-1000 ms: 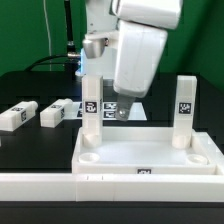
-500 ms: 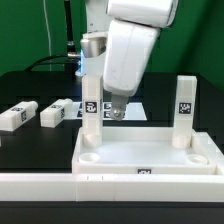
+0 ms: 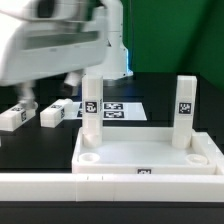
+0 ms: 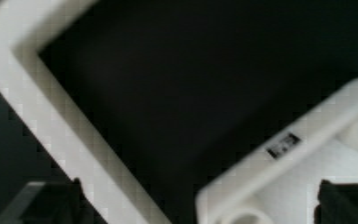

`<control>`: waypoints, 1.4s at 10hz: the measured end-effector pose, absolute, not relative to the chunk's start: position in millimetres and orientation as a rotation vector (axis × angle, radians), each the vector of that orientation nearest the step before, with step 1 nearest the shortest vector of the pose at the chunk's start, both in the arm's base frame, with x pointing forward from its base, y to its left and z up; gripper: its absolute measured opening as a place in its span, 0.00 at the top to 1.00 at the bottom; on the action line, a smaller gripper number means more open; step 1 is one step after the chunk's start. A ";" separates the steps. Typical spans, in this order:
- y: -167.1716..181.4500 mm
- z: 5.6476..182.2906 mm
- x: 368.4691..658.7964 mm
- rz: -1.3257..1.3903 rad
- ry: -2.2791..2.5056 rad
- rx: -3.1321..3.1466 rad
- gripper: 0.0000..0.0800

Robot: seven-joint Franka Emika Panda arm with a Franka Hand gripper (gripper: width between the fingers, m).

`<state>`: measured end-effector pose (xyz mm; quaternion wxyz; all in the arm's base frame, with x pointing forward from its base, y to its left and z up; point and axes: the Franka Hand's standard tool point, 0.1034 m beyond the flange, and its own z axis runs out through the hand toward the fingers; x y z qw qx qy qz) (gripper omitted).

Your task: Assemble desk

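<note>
The white desk top point(image 3: 150, 152) lies in the front middle, its rim and round corner sockets showing. Two white tagged legs stand upright in its back corners, one on the left point(image 3: 92, 110) and one on the right point(image 3: 184, 108). Two more legs lie loose on the black table at the exterior view's left point(image 3: 12, 116) point(image 3: 55, 113). My gripper point(image 3: 47, 88) is blurred by motion, in front of those loose legs, open and empty. The wrist view is blurred and shows a corner of the desk top point(image 4: 291, 150) with a tag.
The long white rail wall point(image 3: 40, 186) runs along the front and also shows in the wrist view point(image 4: 60, 110). The marker board point(image 3: 122, 108) lies flat behind the desk top.
The arm has swung from beside the left upright leg over to the exterior view's left and upward. Both upright legs and the loose legs have stayed in place.
</note>
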<state>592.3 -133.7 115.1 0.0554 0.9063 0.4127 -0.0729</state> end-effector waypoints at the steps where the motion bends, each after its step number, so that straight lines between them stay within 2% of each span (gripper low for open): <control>1: -138.7 115.6 592.3 -0.208 1.128 2.795 0.19; 4: -134.3 112.7 591.5 -0.199 0.821 2.891 0.19; 5: -129.6 105.4 584.5 -0.264 0.676 2.947 0.19; 8: -155.0 102.6 561.0 -0.296 0.261 3.109 0.19; 10: -176.4 103.8 557.3 -0.270 0.183 3.111 0.19; 11: -169.6 104.1 567.1 -0.218 0.251 3.056 0.19; 14: -165.6 101.0 561.6 -0.232 0.161 3.079 0.19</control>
